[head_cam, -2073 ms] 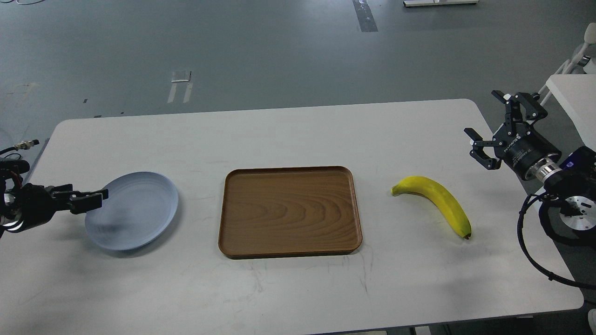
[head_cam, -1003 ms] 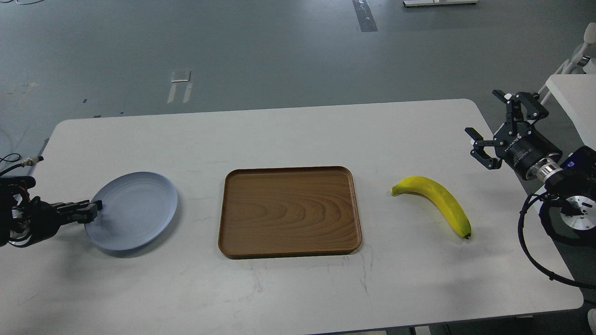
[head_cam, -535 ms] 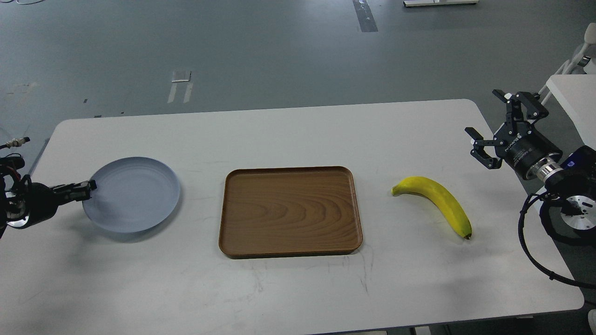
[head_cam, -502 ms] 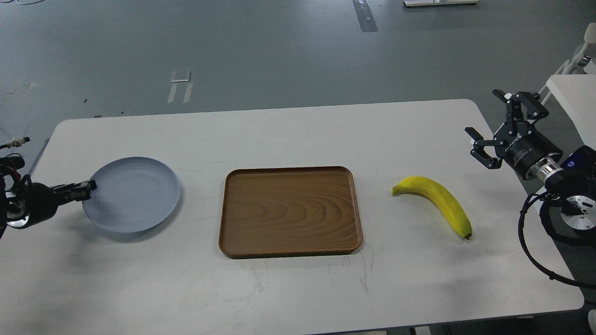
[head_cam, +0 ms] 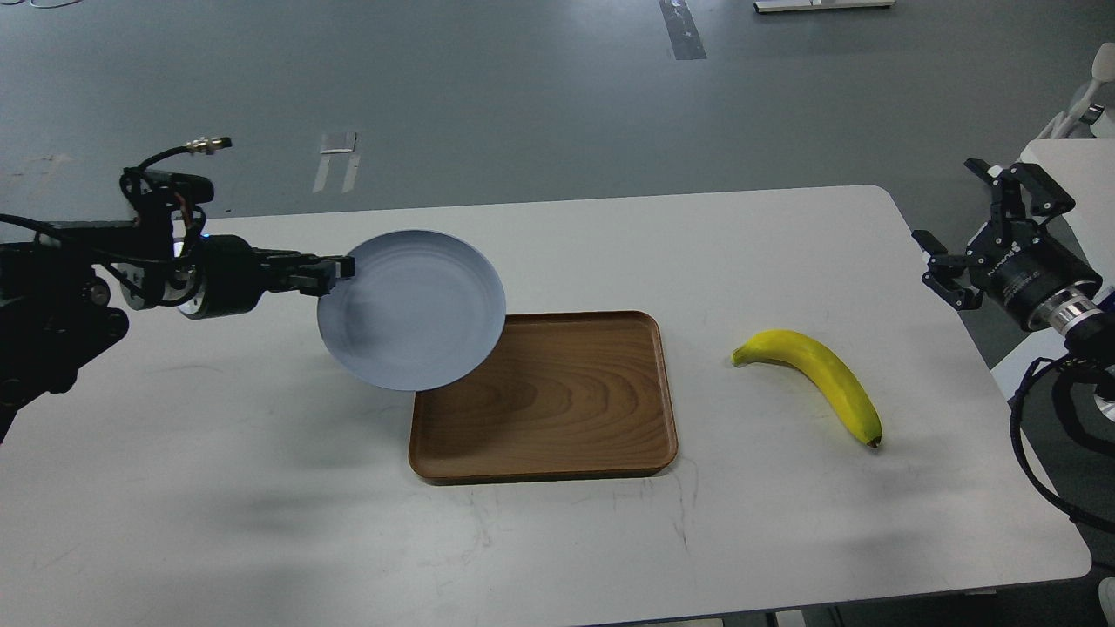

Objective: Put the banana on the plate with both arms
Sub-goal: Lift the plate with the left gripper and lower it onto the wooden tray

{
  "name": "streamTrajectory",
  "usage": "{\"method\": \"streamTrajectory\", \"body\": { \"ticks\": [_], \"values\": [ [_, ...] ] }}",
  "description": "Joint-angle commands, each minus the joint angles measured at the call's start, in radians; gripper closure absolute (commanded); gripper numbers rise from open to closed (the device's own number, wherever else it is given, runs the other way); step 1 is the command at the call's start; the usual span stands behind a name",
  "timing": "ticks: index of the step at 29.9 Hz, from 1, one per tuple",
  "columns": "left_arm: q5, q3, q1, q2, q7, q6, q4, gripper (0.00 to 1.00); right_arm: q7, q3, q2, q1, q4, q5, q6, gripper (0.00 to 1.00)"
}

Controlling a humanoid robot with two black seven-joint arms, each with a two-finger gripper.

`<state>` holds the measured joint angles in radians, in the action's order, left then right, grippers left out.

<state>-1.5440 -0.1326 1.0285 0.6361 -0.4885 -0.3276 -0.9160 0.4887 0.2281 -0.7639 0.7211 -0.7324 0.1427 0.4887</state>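
Observation:
My left gripper (head_cam: 335, 270) is shut on the left rim of the pale blue-grey plate (head_cam: 414, 309) and holds it up in the air, tilted, over the left end of the brown wooden tray (head_cam: 566, 409). The yellow banana (head_cam: 819, 379) lies on the white table (head_cam: 557, 540) to the right of the tray, dark tip toward the front. My right gripper (head_cam: 980, 222) is open and empty, raised beyond the table's right edge, well right of the banana.
The tray sits mid-table with its left corner hidden behind the plate. A second white table (head_cam: 1076, 174) and a chair stand at the far right. Grey floor lies beyond the table's far edge.
My left gripper has lifted the plate off the table and carried it right and up, to over the tray's left end. My right gripper has drifted right and slightly up. The banana has not moved.

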Motion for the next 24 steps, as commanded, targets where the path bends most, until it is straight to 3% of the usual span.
{"method": "streamTrajectory", "body": {
  "ticks": [1,9,24],
  "values": [
    [-0.004,0.063,0.054,-0.16,0.0,-0.007,0.07,1.0,0.0,0.0,-0.024,0.0,0.002,0.0,0.0,0.0],
    [-0.002,0.163,0.088,-0.412,0.0,-0.007,0.293,1.0,0.0,0.005,-0.061,-0.011,0.001,0.0,0.0,0.0],
    [0.01,0.235,0.055,-0.452,0.0,-0.008,0.344,1.0,0.0,0.007,-0.077,-0.028,0.001,0.002,0.0,0.0]
  ]
}}
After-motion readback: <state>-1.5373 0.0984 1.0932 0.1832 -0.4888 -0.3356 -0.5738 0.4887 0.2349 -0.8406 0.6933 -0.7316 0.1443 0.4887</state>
